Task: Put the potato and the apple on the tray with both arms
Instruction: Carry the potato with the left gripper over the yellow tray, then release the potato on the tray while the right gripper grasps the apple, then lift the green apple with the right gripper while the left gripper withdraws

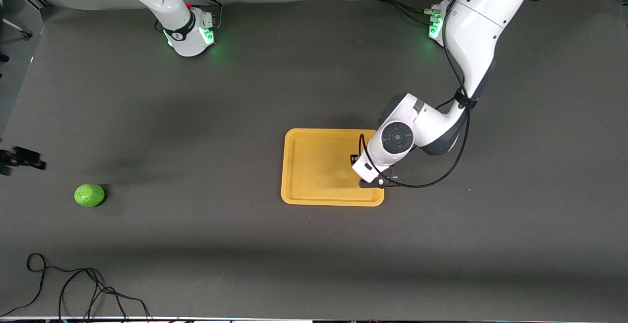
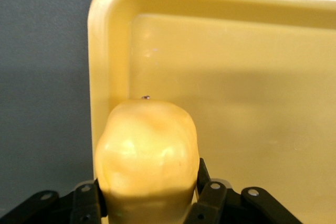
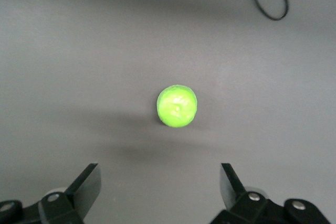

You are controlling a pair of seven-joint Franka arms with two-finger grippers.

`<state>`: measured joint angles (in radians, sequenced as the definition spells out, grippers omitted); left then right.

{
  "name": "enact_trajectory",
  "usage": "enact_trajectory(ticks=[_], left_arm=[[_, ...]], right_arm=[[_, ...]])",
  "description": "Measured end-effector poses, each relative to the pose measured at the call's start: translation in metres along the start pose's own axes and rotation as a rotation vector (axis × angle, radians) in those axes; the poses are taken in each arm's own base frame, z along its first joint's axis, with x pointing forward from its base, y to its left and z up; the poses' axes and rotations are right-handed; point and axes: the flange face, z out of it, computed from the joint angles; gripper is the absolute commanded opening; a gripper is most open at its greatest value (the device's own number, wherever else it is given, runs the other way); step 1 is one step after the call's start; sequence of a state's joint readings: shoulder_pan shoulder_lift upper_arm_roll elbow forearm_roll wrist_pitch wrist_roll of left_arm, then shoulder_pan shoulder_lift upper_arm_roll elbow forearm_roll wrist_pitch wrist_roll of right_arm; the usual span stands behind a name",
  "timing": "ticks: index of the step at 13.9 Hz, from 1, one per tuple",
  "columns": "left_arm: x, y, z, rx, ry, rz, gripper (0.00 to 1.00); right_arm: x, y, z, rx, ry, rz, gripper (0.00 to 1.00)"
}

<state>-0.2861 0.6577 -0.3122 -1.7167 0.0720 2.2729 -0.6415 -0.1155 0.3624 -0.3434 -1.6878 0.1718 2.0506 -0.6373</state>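
While the left claw (image 1: 369, 178) hangs low over the tray (image 1: 314, 166) at its left-arm end, the apple (image 1: 89, 195) lies on the counter (image 1: 196, 117) well apart, toward the right arm's end. Left wrist view: the claw pinches the potato (image 2: 147, 153) above the tray's corner (image 2: 113, 40). Right wrist view: the right claw (image 3: 160, 190), spread wide, hovers over the apple (image 3: 177, 106).

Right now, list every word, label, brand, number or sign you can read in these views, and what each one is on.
No readable text in any view.
Right arm's base: a small dark mark, too small to read.
Potato, tray, apple: no print or label shows.
Left gripper, right gripper: no markings show.
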Motion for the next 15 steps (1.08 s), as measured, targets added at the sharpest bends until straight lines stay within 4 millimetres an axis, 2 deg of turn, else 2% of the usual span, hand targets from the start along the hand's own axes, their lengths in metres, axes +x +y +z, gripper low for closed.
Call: enact_trajectory(ticks=[2, 6, 8, 10, 11, 13, 15], left_arm=[[0.001, -0.001, 0.002, 0.009, 0.004, 0.006, 1.00], [0.005, -0.002, -0.004, 0.009, 0.017, 0.006, 1.00], [0.015, -0.007, -0.026, 0.004, 0.043, -0.009, 1.00], [0.028, -0.033, -0.080, 0.026, 0.060, -0.052, 1.00], [0.034, -0.055, -0.120, 0.031, 0.079, -0.085, 1.00], [0.040, -0.113, -0.208, 0.057, 0.093, -0.153, 1.00], [0.028, -0.163, -0.284, 0.096, 0.077, -0.133, 1.00]], right_arm=[[-0.002, 0.008, 0.042, 0.003, -0.002, 0.012, 1.00], [-0.007, 0.012, 0.095, 0.013, 0.042, 0.024, 1.00], [-0.007, 0.013, 0.124, 0.011, 0.051, 0.034, 1.00], [-0.008, 0.013, 0.148, 0.014, 0.043, 0.047, 1.00], [-0.008, 0.013, 0.158, 0.017, 0.042, 0.055, 1.00], [-0.009, 0.013, 0.174, 0.014, 0.040, 0.065, 1.00], [-0.010, 0.014, 0.187, 0.006, 0.036, 0.069, 1.00]])
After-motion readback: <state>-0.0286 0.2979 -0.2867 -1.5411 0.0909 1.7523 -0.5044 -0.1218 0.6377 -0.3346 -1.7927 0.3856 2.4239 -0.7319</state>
